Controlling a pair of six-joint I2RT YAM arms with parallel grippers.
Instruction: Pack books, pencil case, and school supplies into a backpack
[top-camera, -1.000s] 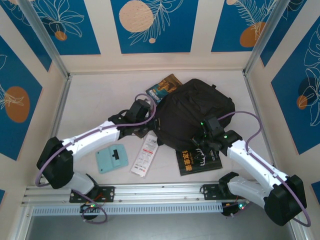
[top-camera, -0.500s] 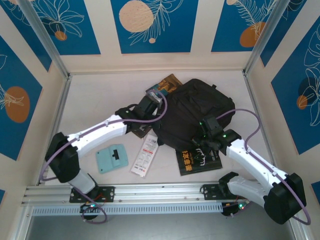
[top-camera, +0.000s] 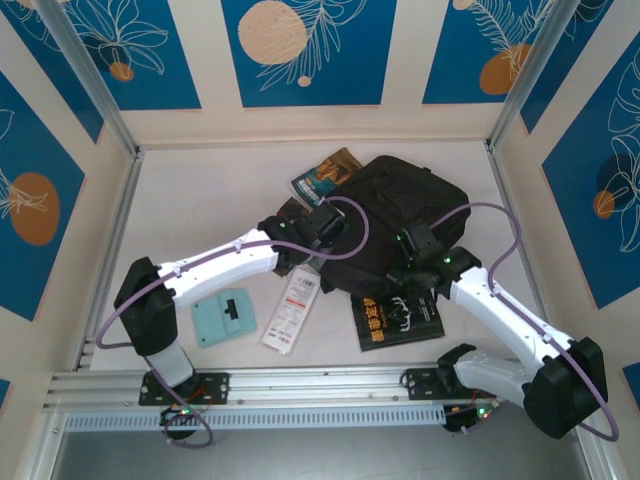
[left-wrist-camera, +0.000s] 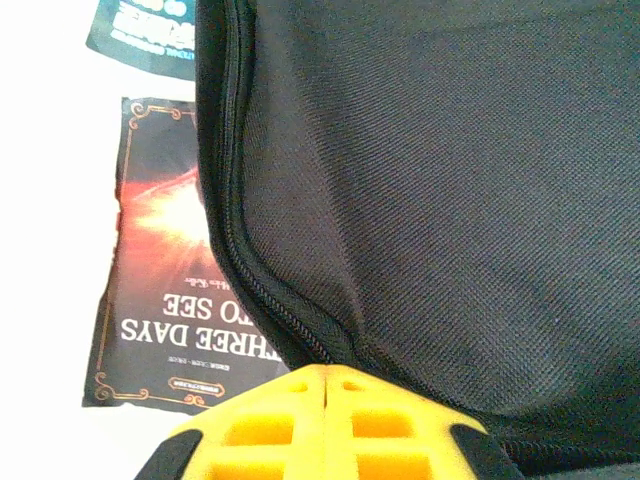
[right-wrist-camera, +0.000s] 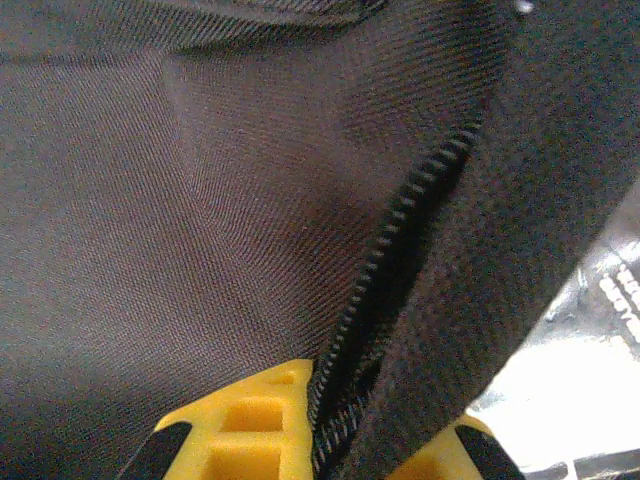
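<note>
The backpack (top-camera: 400, 215) is black weave; at 7 o'clock, a light-teal piece (top-camera: 224, 317) with black patch and a white, red-printed packet (top-camera: 290, 312).

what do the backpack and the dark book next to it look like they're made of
The backpack looks like woven synthetic fabric, matte black: a fine diagonal weave shows, and it creases softly. Its zip seems to have small dark teeth, probably plastic, though that is hard to confirm. The dark book looks like printed paper or thin card: it lies flat, with sharp printed lettering on a smooth cover.
</note>
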